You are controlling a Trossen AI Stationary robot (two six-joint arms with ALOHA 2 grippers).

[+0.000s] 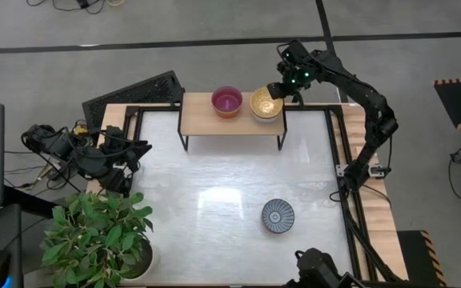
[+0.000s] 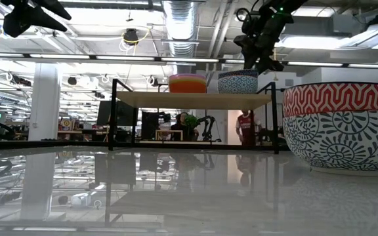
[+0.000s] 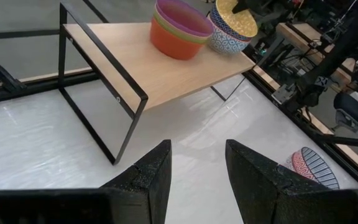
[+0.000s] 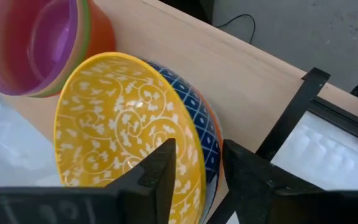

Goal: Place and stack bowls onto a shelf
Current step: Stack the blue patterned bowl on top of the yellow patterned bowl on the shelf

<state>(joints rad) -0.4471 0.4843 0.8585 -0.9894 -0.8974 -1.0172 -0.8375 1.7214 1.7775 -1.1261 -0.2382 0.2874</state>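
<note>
The shelf (image 1: 206, 120) with a light wooden top stands at the table's far edge. On it sits a stack of orange, green and magenta bowls (image 1: 226, 102) (image 3: 179, 31). Beside the stack, toward the table's right, sits a bowl that is yellow inside and blue-patterned outside (image 1: 265, 106) (image 4: 123, 124). My right gripper (image 1: 278, 90) (image 4: 199, 171) is at this bowl's far right rim, opening around it. A blue-grey radial-lined bowl (image 1: 278, 216) (image 2: 340, 124) rests by its base on the table, near right. My left gripper (image 3: 197, 168) waits open at the table's left edge. My right gripper is opening around the rim (image 4: 205, 146) of the yellow-inside bowl on its far right side, with one finger (image 4: 160, 168) inside the bowl and the other finger (image 4: 247, 177) outside. The fingers come from above, slanting down. The bowl sits in another patterned bowl on the shelf top.
A leafy potted plant (image 1: 102, 236) stands at the near left corner. Cables and my left arm (image 1: 86, 156) crowd the left edge. Black frame rails (image 1: 338, 160) run along the table's sides. Bare white tabletop (image 1: 206, 192) lies between the shelf and the radial-lined bowl.
</note>
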